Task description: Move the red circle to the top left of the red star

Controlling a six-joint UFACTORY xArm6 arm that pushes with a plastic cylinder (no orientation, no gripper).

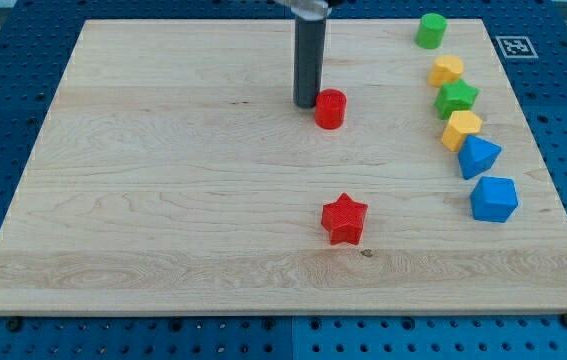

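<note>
A: Where does the rod stand?
B: Its lower end, my tip (307, 105), rests on the wooden board (163, 200) just to the view's left of the red circle (330, 108), touching it or nearly so; contact cannot be settled. The rod's upper part is cut off by the view's top edge. The tip is a plain rod: it has no jaws and holds nothing.

A: And the red star (344, 218)?
B: Well below the circle, toward the view's bottom, slightly to the right.

A: What lines the view's right side?
B: From top to bottom: a green cylinder (430, 30), a yellow block (446, 70), a green star (456, 98), a second yellow block (461, 129), a blue triangular block (478, 157) and a blue block (493, 199). The yellow shapes and the lowest blue shape are easy to make out. A marker tag (513, 46) sits at the corner.
</note>
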